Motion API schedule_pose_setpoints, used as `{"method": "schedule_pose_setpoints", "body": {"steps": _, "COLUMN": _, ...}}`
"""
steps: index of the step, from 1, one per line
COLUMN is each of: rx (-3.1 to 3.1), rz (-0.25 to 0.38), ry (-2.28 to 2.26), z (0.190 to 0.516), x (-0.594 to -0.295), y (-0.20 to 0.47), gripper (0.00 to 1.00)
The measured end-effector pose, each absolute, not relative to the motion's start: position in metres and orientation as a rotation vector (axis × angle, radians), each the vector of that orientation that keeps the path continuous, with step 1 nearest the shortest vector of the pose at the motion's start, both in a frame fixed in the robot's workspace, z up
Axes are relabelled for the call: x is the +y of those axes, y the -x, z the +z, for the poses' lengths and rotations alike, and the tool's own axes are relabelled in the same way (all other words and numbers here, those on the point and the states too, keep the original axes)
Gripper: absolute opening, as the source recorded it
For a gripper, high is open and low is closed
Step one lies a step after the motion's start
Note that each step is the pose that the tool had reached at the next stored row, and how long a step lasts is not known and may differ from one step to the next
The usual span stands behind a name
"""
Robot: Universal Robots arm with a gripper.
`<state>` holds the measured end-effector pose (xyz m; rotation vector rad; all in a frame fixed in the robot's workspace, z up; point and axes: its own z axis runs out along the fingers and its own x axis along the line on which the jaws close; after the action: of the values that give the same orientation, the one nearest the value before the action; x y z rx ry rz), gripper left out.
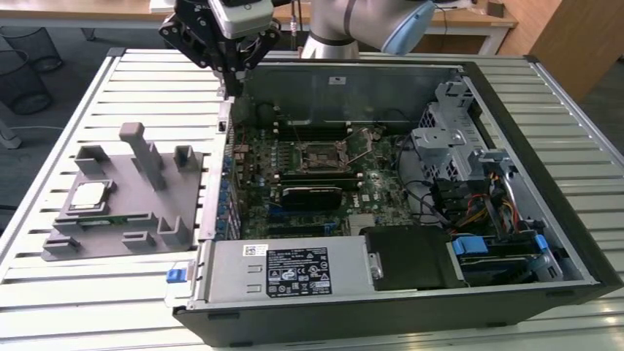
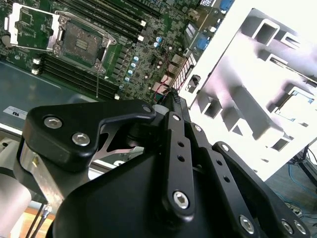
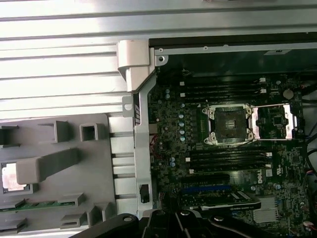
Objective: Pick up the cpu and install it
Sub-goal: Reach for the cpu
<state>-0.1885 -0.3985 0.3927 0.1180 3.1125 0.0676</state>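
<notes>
Pick-up stage, not yet begun: gripper [image 1: 234,76] — jaws closed, empty — hovers over the case [image 1: 322,322] rim; cpu [image 1: 90,194] lies on the holder [image 1: 102,245] beside the case, socket [image 1: 320,155] inside it open. Grasping likely calls for opened jaws above the cpu

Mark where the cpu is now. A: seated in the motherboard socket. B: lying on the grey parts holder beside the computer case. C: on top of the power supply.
B: the cpu lies on the grey parts holder, and the motherboard socket stands open without a chip.
</notes>
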Motion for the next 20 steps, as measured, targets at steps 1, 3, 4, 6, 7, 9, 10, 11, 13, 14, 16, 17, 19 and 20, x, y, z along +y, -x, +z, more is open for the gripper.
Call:
{"method": "schedule_pose_setpoints", "body": {"steps": 1, "rx": 3.112, "rz": 0.068, "ry": -0.118, "z": 0.3927, "x": -0.3985, "y": 0.1891, "gripper": 0.11}}
{"method": "schedule_pose_setpoints", "body": {"steps": 3, "rx": 3.112, "rz": 0.068, "ry": -0.118, "z": 0.3927, "x": -0.3985, "y": 0.1901, "gripper": 0.11}}
{"method": "schedule_pose_setpoints", "body": {"steps": 4, "rx": 3.112, "rz": 0.068, "ry": -0.118, "z": 0.3927, "x": -0.3985, "y": 0.1906, "gripper": 0.11}}
{"method": "schedule_pose_setpoints", "body": {"steps": 6, "rx": 3.112, "rz": 0.068, "ry": -0.118, "z": 0.3926, "x": -0.3985, "y": 0.1917, "gripper": 0.11}}
{"method": "schedule_pose_setpoints", "body": {"steps": 7, "rx": 3.112, "rz": 0.068, "ry": -0.118, "z": 0.3926, "x": -0.3985, "y": 0.1921, "gripper": 0.11}}
{"method": "schedule_pose_setpoints", "body": {"steps": 9, "rx": 3.112, "rz": 0.068, "ry": -0.118, "z": 0.3926, "x": -0.3985, "y": 0.1931, "gripper": 0.11}}
{"method": "schedule_pose_setpoints", "body": {"steps": 10, "rx": 3.112, "rz": 0.068, "ry": -0.118, "z": 0.3925, "x": -0.3985, "y": 0.1935, "gripper": 0.11}}
{"method": "schedule_pose_setpoints", "body": {"steps": 11, "rx": 3.113, "rz": 0.068, "ry": -0.118, "z": 0.3925, "x": -0.3985, "y": 0.194, "gripper": 0.11}}
{"method": "schedule_pose_setpoints", "body": {"steps": 13, "rx": 3.112, "rz": 0.068, "ry": -0.118, "z": 0.3925, "x": -0.3986, "y": 0.195, "gripper": 0.11}}
{"method": "schedule_pose_setpoints", "body": {"steps": 14, "rx": 3.112, "rz": 0.068, "ry": -0.118, "z": 0.3925, "x": -0.3985, "y": 0.1955, "gripper": 0.11}}
{"method": "schedule_pose_setpoints", "body": {"steps": 16, "rx": 3.112, "rz": 0.068, "ry": -0.118, "z": 0.3924, "x": -0.3985, "y": 0.1965, "gripper": 0.11}}
{"method": "schedule_pose_setpoints", "body": {"steps": 17, "rx": 3.112, "rz": 0.068, "ry": -0.118, "z": 0.3924, "x": -0.3985, "y": 0.1971, "gripper": 0.11}}
{"method": "schedule_pose_setpoints", "body": {"steps": 19, "rx": 3.112, "rz": 0.068, "ry": -0.118, "z": 0.3924, "x": -0.3985, "y": 0.1982, "gripper": 0.11}}
{"method": "schedule_pose_setpoints", "body": {"steps": 20, "rx": 3.112, "rz": 0.068, "ry": -0.118, "z": 0.3924, "x": -0.3985, "y": 0.1987, "gripper": 0.11}}
